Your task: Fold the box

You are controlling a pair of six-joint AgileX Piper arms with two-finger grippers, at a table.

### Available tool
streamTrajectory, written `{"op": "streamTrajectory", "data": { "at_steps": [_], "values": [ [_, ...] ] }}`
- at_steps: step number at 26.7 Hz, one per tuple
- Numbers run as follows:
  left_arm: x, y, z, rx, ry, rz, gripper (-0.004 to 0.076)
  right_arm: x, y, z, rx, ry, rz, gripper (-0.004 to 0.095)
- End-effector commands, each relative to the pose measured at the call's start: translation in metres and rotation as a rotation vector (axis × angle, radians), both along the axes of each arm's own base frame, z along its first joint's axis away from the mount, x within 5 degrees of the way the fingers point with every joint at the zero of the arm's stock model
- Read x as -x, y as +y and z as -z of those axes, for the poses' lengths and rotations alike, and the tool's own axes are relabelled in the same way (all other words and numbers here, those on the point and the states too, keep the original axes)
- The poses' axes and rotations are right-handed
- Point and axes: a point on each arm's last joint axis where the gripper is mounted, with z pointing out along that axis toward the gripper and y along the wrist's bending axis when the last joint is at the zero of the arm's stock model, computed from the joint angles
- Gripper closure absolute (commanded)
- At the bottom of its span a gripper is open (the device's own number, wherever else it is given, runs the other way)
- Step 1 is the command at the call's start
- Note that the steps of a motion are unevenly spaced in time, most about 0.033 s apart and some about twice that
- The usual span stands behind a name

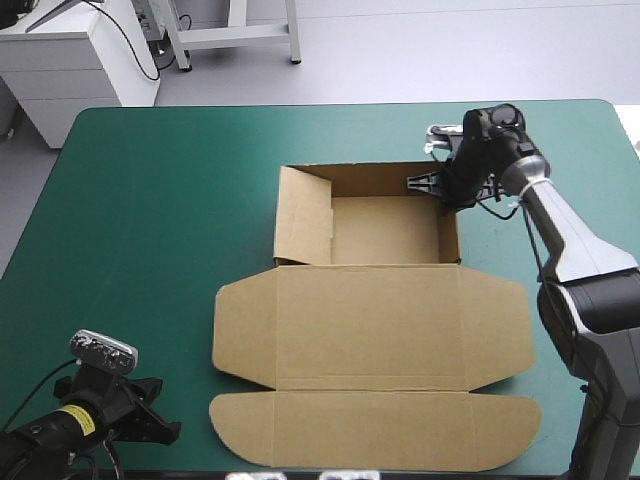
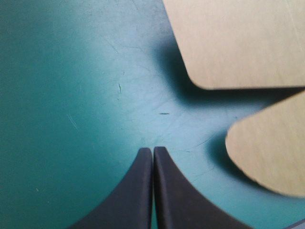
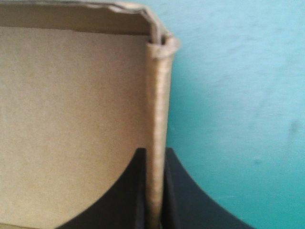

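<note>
- Box (image 1: 385, 230) sits in the middle of the table (image 1: 150, 220) in the high view. Its far half is already an open tray, with the far wall (image 1: 385, 178) and the right wall (image 1: 450, 235) standing upright.
- The left wall (image 1: 305, 215) is raised but leans outward, and it looks not yet turned down into the tray.
- The lid (image 1: 370, 325) lies flat toward the near edge, with its flaps (image 1: 495, 335) spread on the teal-green cover.
- The right gripper (image 1: 450, 200) is at the far end of the right wall. The left gripper (image 1: 160, 425) rests at the near left corner of the table, well apart from the box.
- In the left wrist view, the left gripper (image 2: 152, 150) has its black fingers pressed together in one point and holds nothing. Two rounded flaps (image 2: 238, 43) lie ahead of it and to one side, untouched.
- In the right wrist view, the right gripper (image 3: 155, 152) pinches the right wall (image 3: 157, 95), with one finger inside the tray and one outside. The board there looks doubled over, and its top edge is rolled where it meets the far wall (image 3: 71, 19).
- As a judgement, the task is roughly half done. The right side is being gripped, the left wall remains to be tucked, and the lid has not been raised.
</note>
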Motion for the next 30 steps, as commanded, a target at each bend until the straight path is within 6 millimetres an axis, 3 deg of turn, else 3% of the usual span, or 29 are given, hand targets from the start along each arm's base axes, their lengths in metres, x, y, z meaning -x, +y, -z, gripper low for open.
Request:
{"op": "streamTrajectory", "data": {
  "at_steps": [1, 6, 13, 19, 27, 30],
  "values": [
    [-0.004, -0.002, -0.01, 0.041, -0.055, -0.011, 0.0732, 0.014, -0.051, -0.055, 0.02, -0.132, 0.104, 0.0926],
    [-0.004, -0.002, -0.01, 0.041, -0.055, -0.011, 0.0732, 0.031, -0.147, -0.078, 0.051, -0.188, 0.312, 0.0926],
    [-0.004, -0.002, -0.01, 0.041, -0.055, -0.011, 0.0732, 0.067, -0.257, -0.078, 0.115, -0.175, 0.564, 0.0926],
    [-0.004, -0.002, -0.01, 0.041, -0.055, -0.011, 0.0732, 0.082, -0.288, -0.074, 0.202, -0.142, 0.648, 0.0887],
    [-0.004, -0.002, -0.01, 0.041, -0.055, -0.011, 0.0732, 0.08, -0.291, -0.069, 0.184, -0.133, 0.661, 0.0545],
    [-0.004, -0.002, -0.01, 0.041, -0.055, -0.011, 0.0732, 0.079, -0.289, -0.069, 0.17, -0.136, 0.647, 0.0516]
  ]
}}
